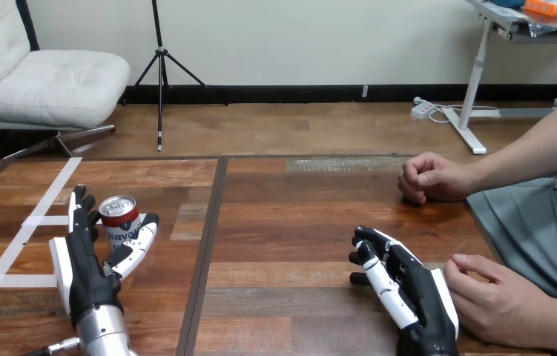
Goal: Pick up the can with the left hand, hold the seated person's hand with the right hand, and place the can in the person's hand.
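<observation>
My left forearm (101, 330) comes in at the bottom edge, pointing straight away from me. My left hand (86, 256) stands on its edge with its fingers (77, 211) straight and its thumb (138, 241) spread wide to the right. My right hand (412, 293) rests back up, angled toward the upper left, with its fingers loosely bent.
</observation>
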### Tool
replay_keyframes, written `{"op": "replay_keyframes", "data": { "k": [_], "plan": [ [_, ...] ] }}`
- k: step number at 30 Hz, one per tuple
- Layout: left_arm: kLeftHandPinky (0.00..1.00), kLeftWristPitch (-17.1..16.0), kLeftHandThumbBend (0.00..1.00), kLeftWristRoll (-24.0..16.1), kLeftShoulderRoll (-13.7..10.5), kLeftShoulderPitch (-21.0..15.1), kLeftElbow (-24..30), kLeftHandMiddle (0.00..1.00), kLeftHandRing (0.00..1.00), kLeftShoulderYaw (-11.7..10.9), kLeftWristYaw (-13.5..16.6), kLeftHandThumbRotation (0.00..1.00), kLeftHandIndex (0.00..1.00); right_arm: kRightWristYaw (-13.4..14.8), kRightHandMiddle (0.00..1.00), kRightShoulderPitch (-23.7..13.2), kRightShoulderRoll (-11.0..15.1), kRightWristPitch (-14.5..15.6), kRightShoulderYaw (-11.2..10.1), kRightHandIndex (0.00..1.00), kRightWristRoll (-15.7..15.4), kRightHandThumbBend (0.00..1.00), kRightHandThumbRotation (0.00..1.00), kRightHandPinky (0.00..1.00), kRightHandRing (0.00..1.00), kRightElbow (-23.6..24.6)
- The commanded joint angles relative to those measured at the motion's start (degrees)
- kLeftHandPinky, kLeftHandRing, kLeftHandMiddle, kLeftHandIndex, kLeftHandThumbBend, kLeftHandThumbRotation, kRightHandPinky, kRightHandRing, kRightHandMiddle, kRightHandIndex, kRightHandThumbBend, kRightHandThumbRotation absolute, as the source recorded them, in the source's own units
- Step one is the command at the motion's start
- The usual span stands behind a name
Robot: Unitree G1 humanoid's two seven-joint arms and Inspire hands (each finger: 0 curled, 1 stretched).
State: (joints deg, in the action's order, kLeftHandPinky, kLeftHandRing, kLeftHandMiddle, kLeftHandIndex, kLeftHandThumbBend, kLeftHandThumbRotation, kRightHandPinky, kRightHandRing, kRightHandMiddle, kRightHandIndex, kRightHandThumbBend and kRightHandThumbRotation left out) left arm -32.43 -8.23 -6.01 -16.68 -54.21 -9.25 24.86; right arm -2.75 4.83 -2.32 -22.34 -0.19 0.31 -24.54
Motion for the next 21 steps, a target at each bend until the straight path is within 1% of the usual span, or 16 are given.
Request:
{"op": "replay_keyframes", "data": {
  "k": [1, 7, 11, 15, 18, 21],
  "plan": [
    [0.88, -0.5, 0.58, -1.2, -1.4, -5.3, -0.3, 0.90, 0.88, 1.2, 0.4, 0.05, 0.92, -0.1, 0.81, -1.6, -0.6, 0.0, 0.4, 0.77, 0.4, 0.57, 0.58, 0.68, 0.77, 1.7],
    [0.85, -0.6, 0.58, -1.0, -1.3, -5.9, -1.0, 0.88, 0.87, 1.1, 0.5, 0.03, 0.91, -0.2, 0.81, -1.7, -0.6, 0.1, 0.4, 0.77, 0.5, 0.58, 0.59, 0.68, 0.77, 1.5],
    [0.85, -0.3, 0.59, -0.3, -1.2, -6.2, -1.2, 0.88, 0.86, 0.9, -0.2, 0.03, 0.90, -0.5, 0.81, -1.7, -0.6, 0.0, 0.4, 0.77, 0.7, 0.58, 0.59, 0.68, 0.77, 1.4],
    [0.84, 0.2, 0.59, -0.3, -1.3, -6.7, -1.9, 0.88, 0.87, 0.9, -0.3, 0.03, 0.90, -0.4, 0.80, -1.6, -0.8, 0.7, 0.3, 0.76, 1.0, 0.59, 0.58, 0.68, 0.77, 1.7],
    [0.84, 0.3, 0.60, 0.1, -1.3, -7.1, -2.6, 0.88, 0.87, 0.7, -0.7, 0.04, 0.90, -0.2, 0.80, -1.5, -0.6, 0.4, 0.5, 0.76, 0.6, 0.59, 0.58, 0.68, 0.77, 1.8],
    [0.84, 0.8, 0.60, -0.2, -1.5, -7.5, -3.1, 0.88, 0.86, 0.9, -0.5, 0.04, 0.90, -0.5, 0.80, -1.6, -0.6, 0.2, 0.5, 0.77, 0.6, 0.58, 0.58, 0.68, 0.77, 1.7]
  ]
}}
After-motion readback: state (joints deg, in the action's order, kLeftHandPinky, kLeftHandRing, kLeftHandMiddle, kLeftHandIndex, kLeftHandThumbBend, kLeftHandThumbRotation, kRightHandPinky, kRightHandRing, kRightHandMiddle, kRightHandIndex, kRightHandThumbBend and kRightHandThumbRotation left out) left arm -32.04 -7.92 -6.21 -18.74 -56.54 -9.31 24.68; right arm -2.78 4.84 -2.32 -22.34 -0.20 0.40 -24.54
